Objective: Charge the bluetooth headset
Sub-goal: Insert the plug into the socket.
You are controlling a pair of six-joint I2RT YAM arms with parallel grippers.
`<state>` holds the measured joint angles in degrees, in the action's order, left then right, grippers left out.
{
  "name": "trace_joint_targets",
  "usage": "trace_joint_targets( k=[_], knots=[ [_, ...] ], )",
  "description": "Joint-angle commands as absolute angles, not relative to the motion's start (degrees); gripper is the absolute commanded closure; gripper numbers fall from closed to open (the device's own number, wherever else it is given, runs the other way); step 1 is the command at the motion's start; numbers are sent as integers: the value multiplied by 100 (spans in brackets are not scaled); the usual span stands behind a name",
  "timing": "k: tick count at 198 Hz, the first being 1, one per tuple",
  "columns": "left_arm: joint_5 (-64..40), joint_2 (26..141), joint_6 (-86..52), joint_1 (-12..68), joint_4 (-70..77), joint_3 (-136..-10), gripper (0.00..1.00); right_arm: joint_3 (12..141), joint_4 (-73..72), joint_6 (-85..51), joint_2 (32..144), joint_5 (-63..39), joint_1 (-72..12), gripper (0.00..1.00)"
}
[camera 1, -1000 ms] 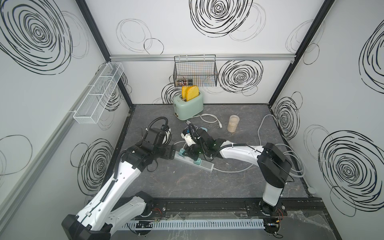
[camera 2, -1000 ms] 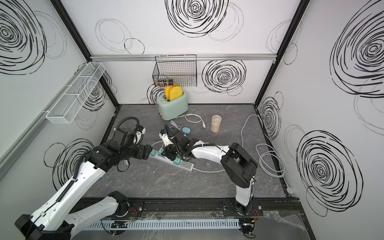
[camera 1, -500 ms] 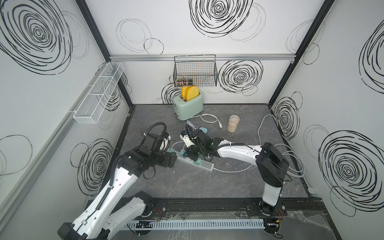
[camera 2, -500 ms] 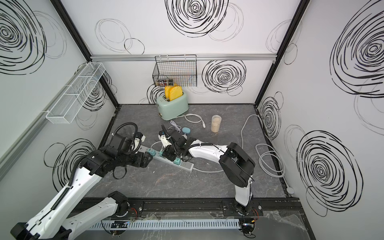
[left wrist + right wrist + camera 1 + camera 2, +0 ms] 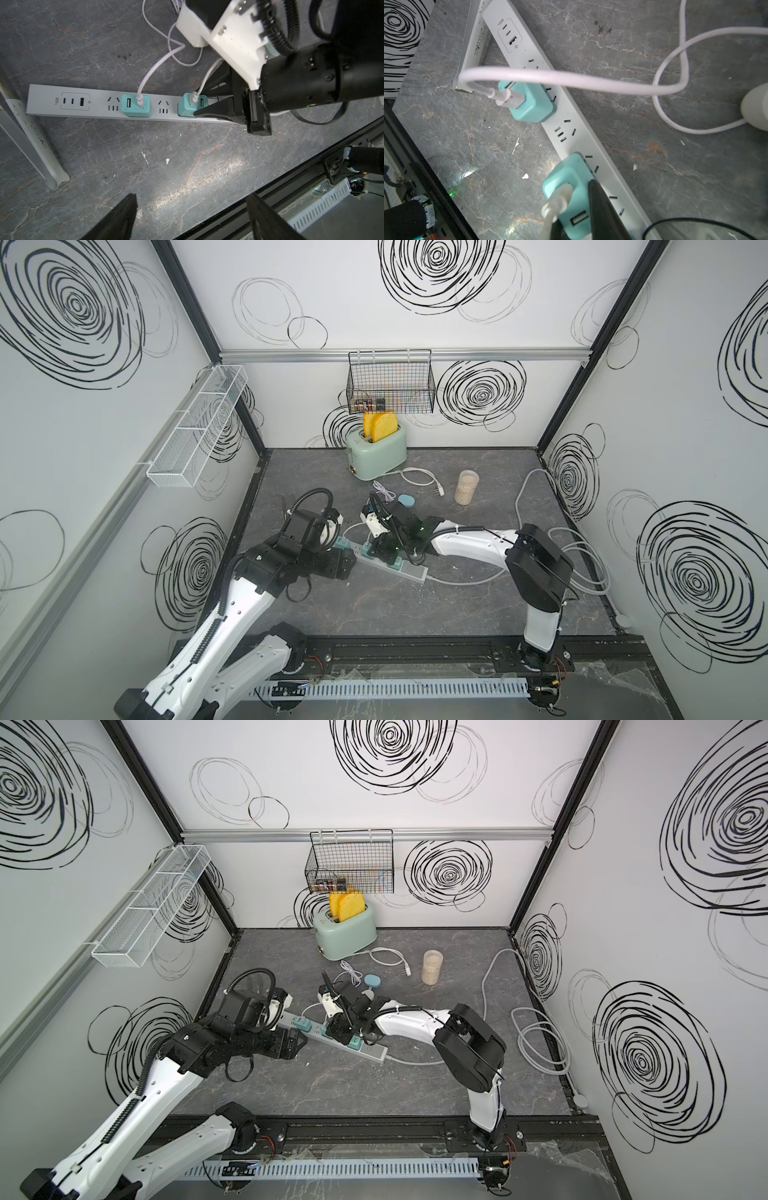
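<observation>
My left hand (image 5: 191, 199) wide open, holding nothing, above the table (image 5: 415, 605) | my right hand (image 5: 201, 105) pinching the teal charger (image 5: 566, 174) plugged into the power strip (image 5: 93, 108) | blue case (image 5: 406, 501) lies just beyond it

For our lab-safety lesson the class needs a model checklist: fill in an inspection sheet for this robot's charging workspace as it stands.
Surface: grey stone-look tabletop, white specks.
Job's things: white power strip carrying the gripped teal charger and two free teal chargers; blue oval case beside it.
Clutter: mint toaster with yellow slices; beige-filled jar.
Grippers: left gripper open over the tabletop; right gripper, fingers shut on the gripped teal charger.
Cables: white USB cable in two of the chargers; toaster cord unplugged; thick grey cord coiled.
Surroundings: black wire basket, white mesh shelf, swirl-marked walls.
</observation>
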<state>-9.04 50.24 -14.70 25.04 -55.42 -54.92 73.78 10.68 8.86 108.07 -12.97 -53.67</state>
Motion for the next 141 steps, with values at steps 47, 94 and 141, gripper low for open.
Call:
trace_joint_targets(
  k=[47, 94, 141],
  knots=[
    [-1012, 5044, -1511, 2523, -5319, -5440, 15, 7321, 1388, 932, 11016, -1229, -5412, 100],
    [-1037, 5054, -1519, 2516, -5249, -5423, 15, 7076, 1478, 1090, 11212, -1196, -5440, 100],
    [-1146, 5177, -1508, 2512, -5094, -5388, 16, 6862, 1513, 1350, 11333, -1099, -5459, 100]
  ],
)
